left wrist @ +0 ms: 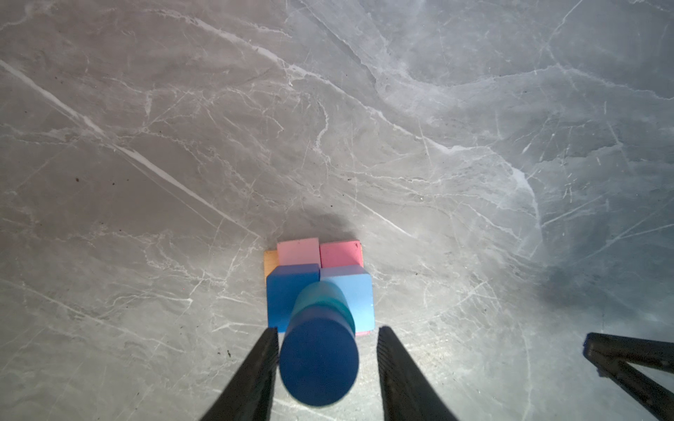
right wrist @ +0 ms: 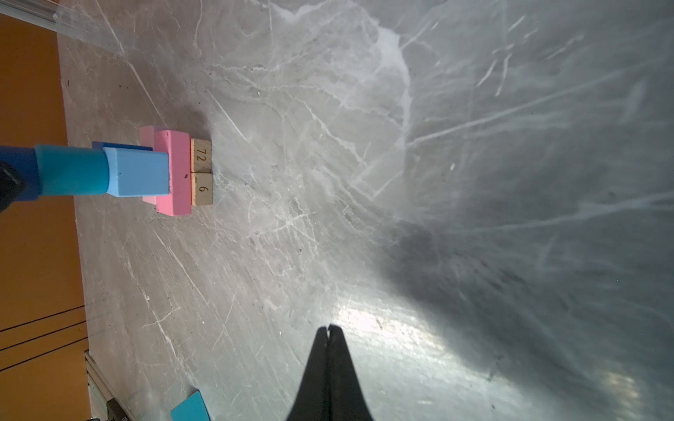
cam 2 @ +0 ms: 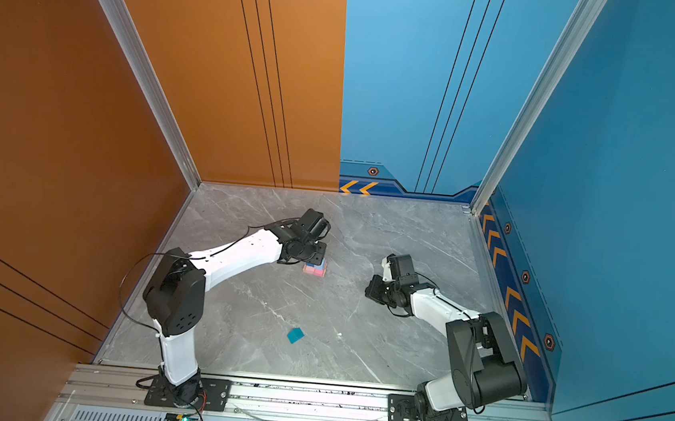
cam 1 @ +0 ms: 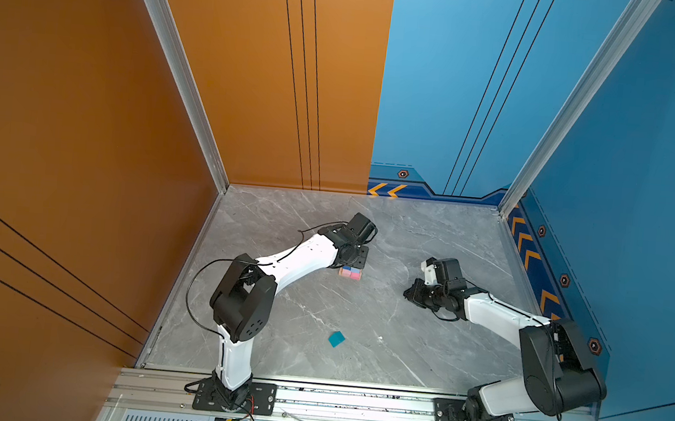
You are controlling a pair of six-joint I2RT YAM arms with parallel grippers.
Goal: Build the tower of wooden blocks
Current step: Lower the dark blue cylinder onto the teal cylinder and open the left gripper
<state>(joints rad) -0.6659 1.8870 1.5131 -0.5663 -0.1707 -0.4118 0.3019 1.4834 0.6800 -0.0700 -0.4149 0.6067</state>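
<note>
My left jaws stand parted around the dark-blue cylinder [left wrist: 319,364] topping the tower [left wrist: 359,295] (a gap shows on one side); my right jaws are pressed together, empty. The teal cube [cam 1: 336,339] lies alone on the surface [cam 1: 398,350], basewards of both, about equally near.

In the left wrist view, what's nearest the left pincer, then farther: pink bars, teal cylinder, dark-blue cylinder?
1. dark-blue cylinder, on top, between the fingers of the left pincer.
2. teal cylinder, just beneath it.
3. pink bars, lowest of the three.
</note>
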